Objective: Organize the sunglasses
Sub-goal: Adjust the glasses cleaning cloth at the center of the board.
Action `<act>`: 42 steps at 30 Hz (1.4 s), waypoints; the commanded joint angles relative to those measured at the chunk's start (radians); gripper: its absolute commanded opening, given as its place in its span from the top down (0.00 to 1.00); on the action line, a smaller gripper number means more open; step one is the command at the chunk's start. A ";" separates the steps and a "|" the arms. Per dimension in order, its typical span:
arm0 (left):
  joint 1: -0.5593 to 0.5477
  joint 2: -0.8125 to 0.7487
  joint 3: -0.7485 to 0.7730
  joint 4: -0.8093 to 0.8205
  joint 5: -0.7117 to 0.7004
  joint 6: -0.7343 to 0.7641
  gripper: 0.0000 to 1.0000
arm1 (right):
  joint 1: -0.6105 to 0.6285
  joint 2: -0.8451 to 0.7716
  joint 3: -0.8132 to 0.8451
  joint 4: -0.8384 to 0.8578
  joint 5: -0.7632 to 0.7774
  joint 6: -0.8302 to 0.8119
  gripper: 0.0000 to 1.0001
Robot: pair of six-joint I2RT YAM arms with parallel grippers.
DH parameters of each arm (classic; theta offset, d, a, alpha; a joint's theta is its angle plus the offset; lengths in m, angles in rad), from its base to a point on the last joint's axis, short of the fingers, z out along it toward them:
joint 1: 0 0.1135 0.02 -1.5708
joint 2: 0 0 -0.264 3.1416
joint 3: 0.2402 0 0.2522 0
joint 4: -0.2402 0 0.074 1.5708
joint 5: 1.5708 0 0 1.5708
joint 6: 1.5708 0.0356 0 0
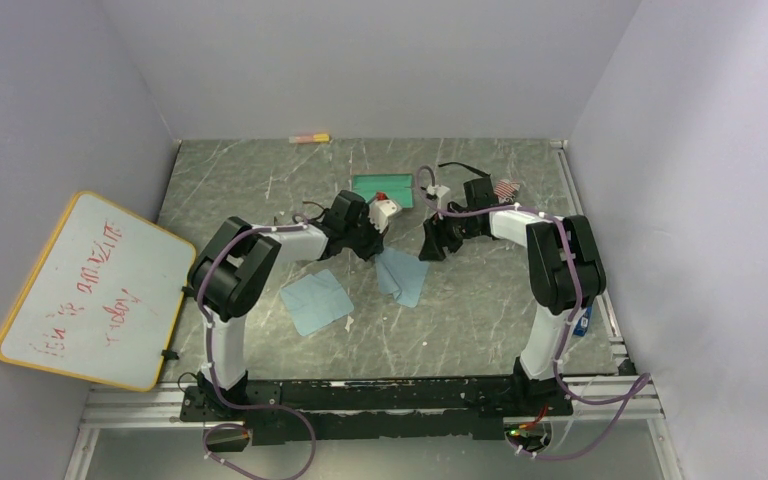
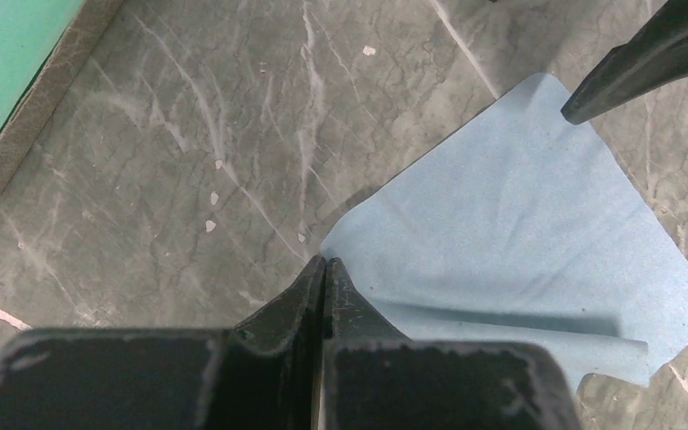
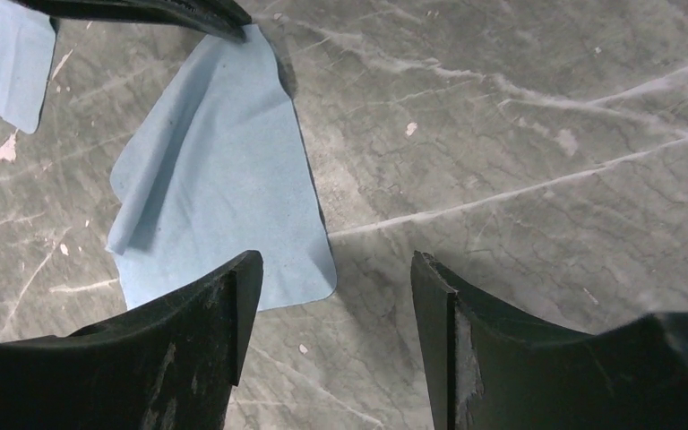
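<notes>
Neither wrist view shows any sunglasses. In the top view a thin black curved piece (image 1: 457, 165) at the back may belong to the black pair. I cannot make out the amber pair. My left gripper (image 2: 324, 262) is shut on a corner of a light-blue cloth (image 2: 520, 233), and that corner is raised slightly off the table. The gripper also shows in the top view (image 1: 378, 245). My right gripper (image 3: 336, 269) is open and empty, low over the right corner of the same cloth (image 3: 224, 170). It also shows in the top view (image 1: 428, 248).
A second light-blue cloth (image 1: 315, 300) lies flat in front of the left arm. A green flat item (image 1: 382, 187) and a red-and-white object (image 1: 385, 205) sit behind the grippers. A printed case (image 1: 505, 187) is at the back right. A whiteboard (image 1: 90, 290) leans at the left.
</notes>
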 commanded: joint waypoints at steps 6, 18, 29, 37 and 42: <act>-0.007 -0.034 -0.044 -0.029 0.005 -0.034 0.95 | -0.002 0.002 -0.017 -0.116 -0.043 -0.085 0.37; -0.013 -0.053 -0.065 -0.011 0.007 -0.041 0.95 | 0.000 0.004 -0.030 -0.138 -0.079 -0.101 0.39; -0.014 -0.054 -0.068 -0.007 0.008 -0.041 0.95 | 0.003 0.007 -0.035 -0.152 -0.088 -0.129 0.41; -0.014 -0.055 -0.069 -0.007 0.012 -0.044 0.95 | 0.018 0.018 -0.033 -0.144 -0.079 -0.131 0.45; -0.015 -0.054 -0.069 -0.007 0.011 -0.042 0.95 | 0.030 0.024 -0.028 -0.132 -0.070 -0.118 0.45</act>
